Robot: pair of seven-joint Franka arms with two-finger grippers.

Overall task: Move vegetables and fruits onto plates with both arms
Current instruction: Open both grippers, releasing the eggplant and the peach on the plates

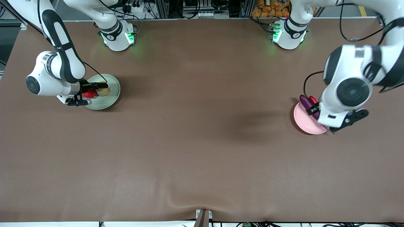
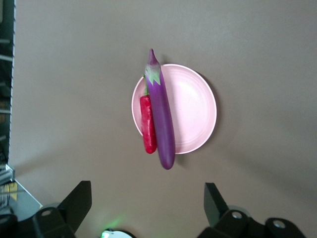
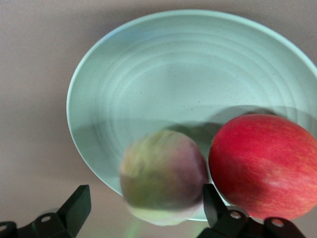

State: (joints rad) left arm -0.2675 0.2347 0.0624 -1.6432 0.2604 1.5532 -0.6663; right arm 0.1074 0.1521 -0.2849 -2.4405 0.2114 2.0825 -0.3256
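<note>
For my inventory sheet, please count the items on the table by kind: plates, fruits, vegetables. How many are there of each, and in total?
Plates: 2, the green plate and the pink plate
Fruits: 2, the red fruit and the yellow-green fruit
Vegetables: 2, the eggplant and the chili pepper
Total: 6

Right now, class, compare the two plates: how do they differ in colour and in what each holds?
The green plate, at the right arm's end of the table, holds two round fruits: the red fruit and the yellow-green fruit. The pink plate, at the left arm's end, holds two long vegetables: the purple eggplant and the red chili, both overhanging its rim. Both plates are round and shallow.
</note>
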